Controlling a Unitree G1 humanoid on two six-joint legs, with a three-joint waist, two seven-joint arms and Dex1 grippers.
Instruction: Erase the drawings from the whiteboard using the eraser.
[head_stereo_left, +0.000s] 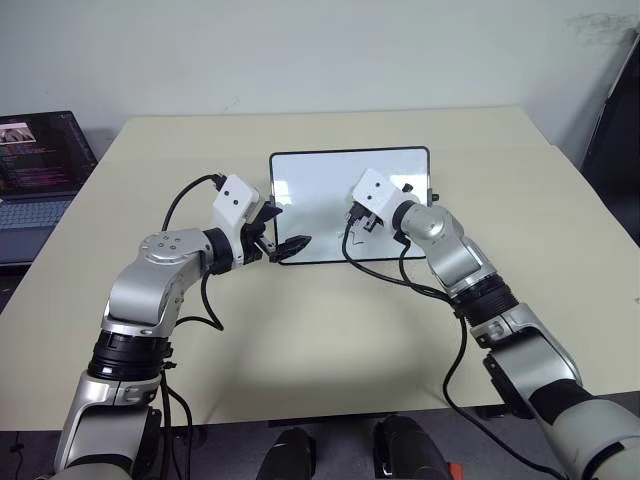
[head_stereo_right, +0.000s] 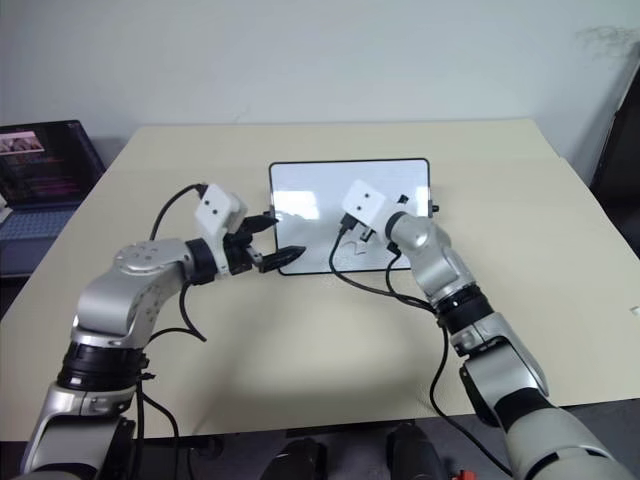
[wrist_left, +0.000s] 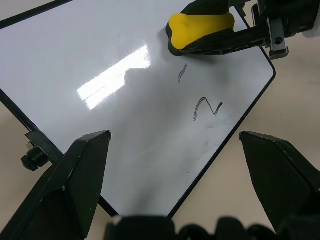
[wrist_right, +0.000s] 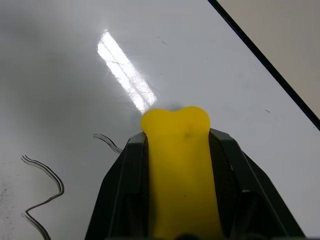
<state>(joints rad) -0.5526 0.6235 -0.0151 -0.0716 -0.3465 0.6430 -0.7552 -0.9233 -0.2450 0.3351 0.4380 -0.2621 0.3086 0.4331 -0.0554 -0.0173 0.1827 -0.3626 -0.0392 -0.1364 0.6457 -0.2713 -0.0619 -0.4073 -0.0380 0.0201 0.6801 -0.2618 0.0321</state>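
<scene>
I am viewing the whiteboard standing propped up on the tan table, and every position below is given relative to it. My right gripper is closed on the eraser, clamping the yellow block between both black fingers, with the rounded end of the block projecting past the fingertips. The eraser is sitting in front of the white surface toward the board's right half, just beside the drawings; I cannot tell whether its dark underside is pressing on the surface. Two marks are showing: a short dash nearest the eraser and a larger "2"-like curl beyond it, toward the board's lower edge. My left gripper is standing open and empty at the board's lower left corner, its fingers spread wide in front of the black frame. A laptop is sitting well to the left of the board, off the table.
</scene>
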